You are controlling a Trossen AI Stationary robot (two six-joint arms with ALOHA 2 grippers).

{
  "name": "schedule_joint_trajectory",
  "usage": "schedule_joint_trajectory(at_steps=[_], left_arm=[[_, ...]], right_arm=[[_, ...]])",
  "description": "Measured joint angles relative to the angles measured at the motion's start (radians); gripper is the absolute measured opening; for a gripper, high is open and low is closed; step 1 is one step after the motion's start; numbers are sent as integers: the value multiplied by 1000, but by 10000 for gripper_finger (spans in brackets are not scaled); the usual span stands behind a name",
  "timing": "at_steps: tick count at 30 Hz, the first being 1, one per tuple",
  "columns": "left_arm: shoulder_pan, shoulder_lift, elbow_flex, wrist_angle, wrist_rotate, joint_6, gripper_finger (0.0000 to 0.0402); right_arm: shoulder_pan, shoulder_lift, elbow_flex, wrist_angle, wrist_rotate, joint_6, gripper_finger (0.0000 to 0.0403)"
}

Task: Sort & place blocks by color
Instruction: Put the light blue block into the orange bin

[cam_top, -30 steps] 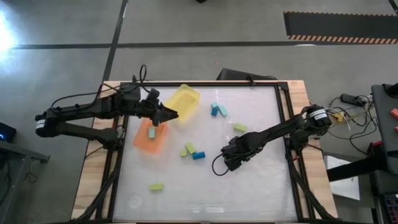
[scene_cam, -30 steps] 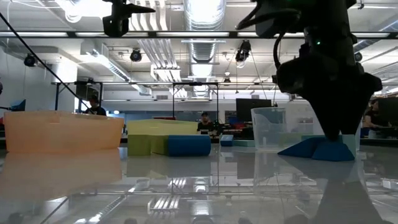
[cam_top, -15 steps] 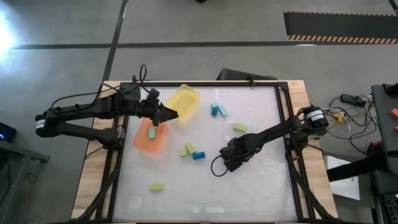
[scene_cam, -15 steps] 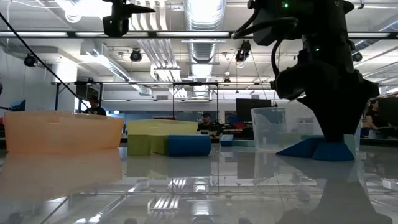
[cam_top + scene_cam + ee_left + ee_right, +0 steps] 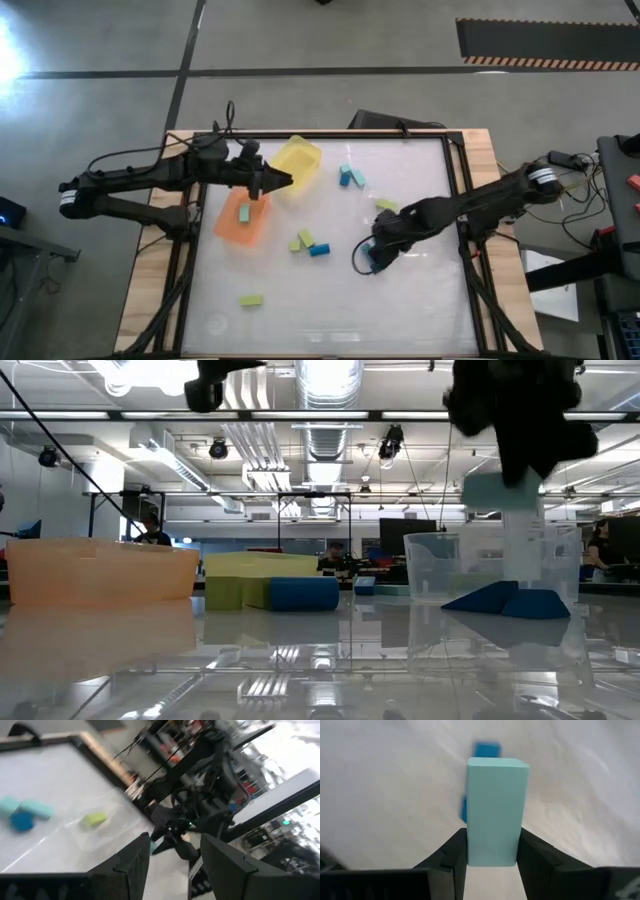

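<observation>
right gripper clenched on a teal block, lifted off the desk; next it needs carrying to, probably, the orange bin.

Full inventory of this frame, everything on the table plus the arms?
orange bin: 1, table left.
yellow bin: 1, behind the orange one.
clear dish: 1, right of centre.
light teal blocks: 4; one in the orange bin, two at the far side, one held.
dark blue blocks: one beside the far teal pair, one at centre, more by the dish, count unclear.
yellow-green blocks: 4; two at centre, one right, one front.
left gripper: open, empty, over the bins.
right gripper: shut on a teal block, off the table.
</observation>
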Motion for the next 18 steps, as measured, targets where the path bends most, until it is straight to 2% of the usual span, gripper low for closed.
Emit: schedule_joint_trajectory(at_steps=[9,13,18], left_arm=[[-50,112,-4,329,0,61,160],[-76,193,-5,499,0,61,160],[-102,315,-2,720,0,61,160]], right_arm=[[0,-273,-3,288,278,-289,121],[-1,-316,-5,467,321,-453,121],[-17,-324,-7,623,330,-526,121]])
